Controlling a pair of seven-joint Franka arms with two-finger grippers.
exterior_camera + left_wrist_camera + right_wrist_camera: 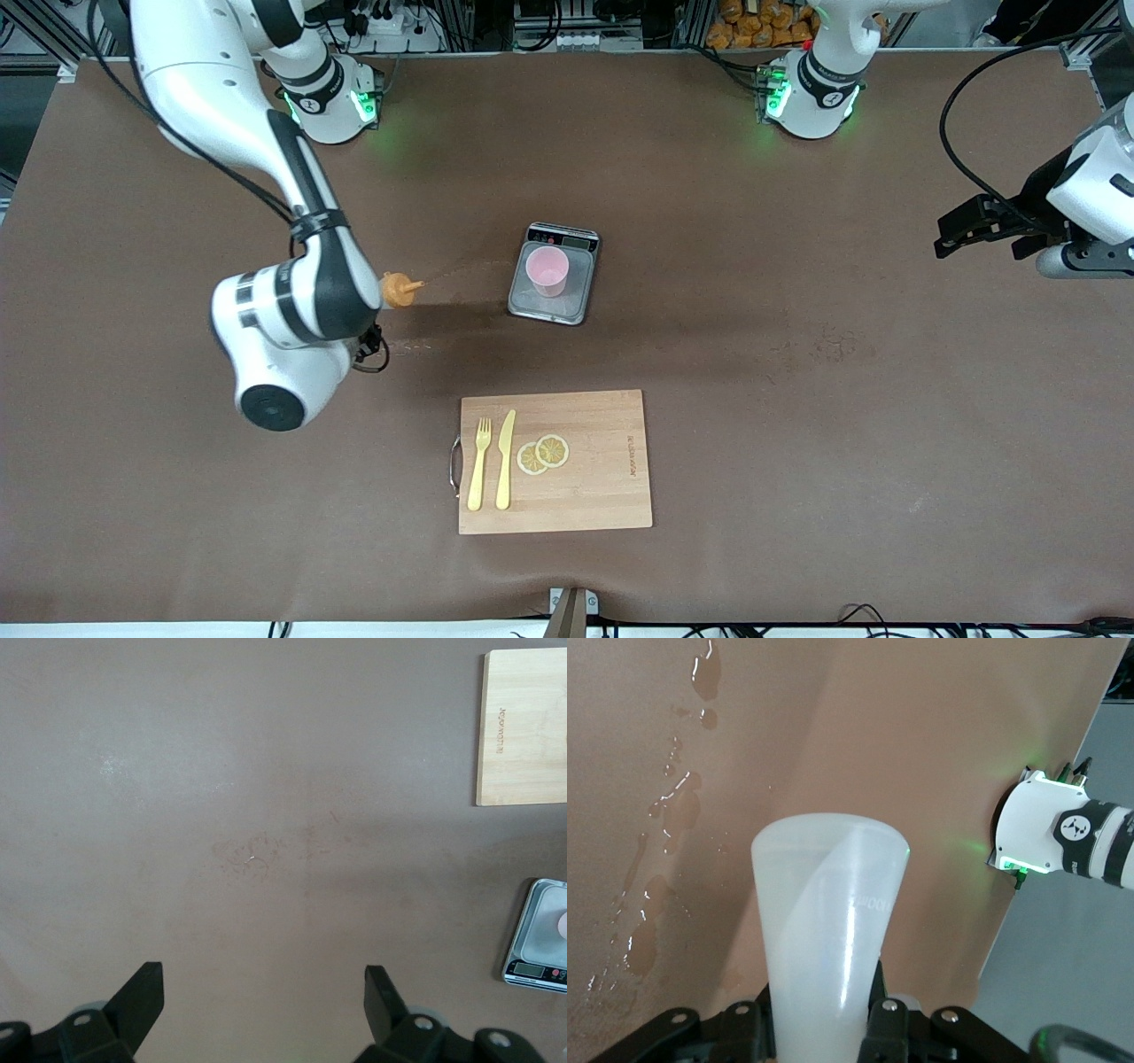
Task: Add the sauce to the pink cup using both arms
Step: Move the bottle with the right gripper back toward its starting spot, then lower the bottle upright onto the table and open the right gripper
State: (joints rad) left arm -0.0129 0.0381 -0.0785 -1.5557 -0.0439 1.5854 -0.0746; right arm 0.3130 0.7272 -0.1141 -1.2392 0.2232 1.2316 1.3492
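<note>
Cutting board (567, 461): nearest the front camera, well away from both my tools; on it a yellow fork (479, 464), a yellow knife (505, 459) and two lemon slices (543, 454).

Right tool (824, 1028): clenched on the sauce bottle (830, 943), up over the counter (797, 372) toward the right arm's end. In the front view my own wrist hides the tool, and only the orange cap (399, 290) and nozzle show past it.

Bottle axis: lying nearly level, I judge, with the nozzle aimed from my right tool toward the pink cup (546, 270).

Pink cup: upright on a small kitchen scale (554, 274) mid-counter, well apart from the nozzle tip, straight along the line the nozzle points.

Left tool (261, 997): released, fingers spread wide with nothing between them, hanging over bare counter at the left arm's end, waiting. The scale sits at the edge of its wrist view.

Nearer arm: the right one, and it already carries the bottle.

Coming move, my judgement: carry the bottle back away from the cup, toward the counter's left edge in the front view.

Counter marks: wet spatters (664, 868) beneath the bottle.
</note>
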